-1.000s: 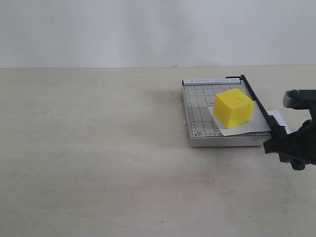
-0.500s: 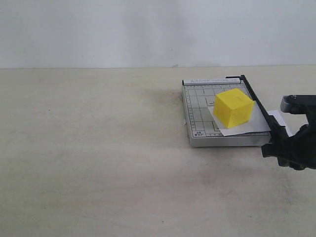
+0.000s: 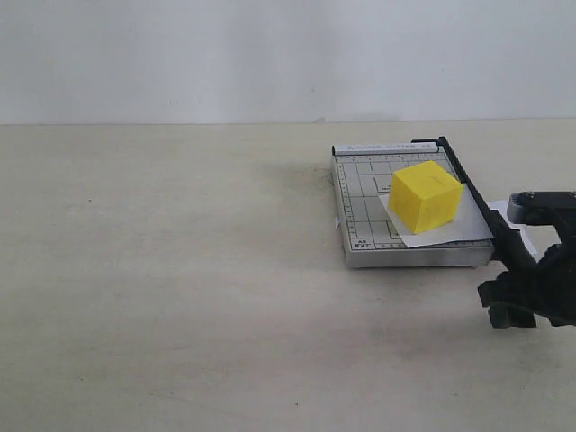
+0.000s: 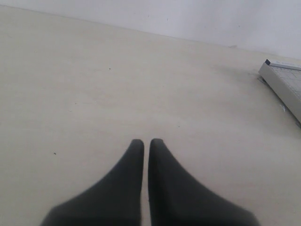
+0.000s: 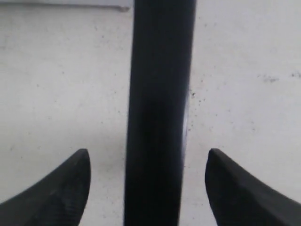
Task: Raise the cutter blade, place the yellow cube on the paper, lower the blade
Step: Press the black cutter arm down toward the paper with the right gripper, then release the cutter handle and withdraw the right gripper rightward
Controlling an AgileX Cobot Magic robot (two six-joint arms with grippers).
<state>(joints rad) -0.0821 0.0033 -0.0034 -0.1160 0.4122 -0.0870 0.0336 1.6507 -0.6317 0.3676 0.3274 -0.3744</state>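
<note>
Right jaws stand wide astride the cutter blade (image 5: 157, 117), touching nothing.

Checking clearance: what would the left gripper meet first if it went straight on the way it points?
Probably nothing: ahead of the left gripper lies only beige tabletop up to the white wall; the grey gridded cutter base sits aside.

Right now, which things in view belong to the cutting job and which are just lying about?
Job: long black cutter blade, bright yellow cube, white paper sheet, grey gridded cutter base, open right gripper astride the blade.
Lying about: nothing loose visible; shut left gripper idle over beige table.
</note>
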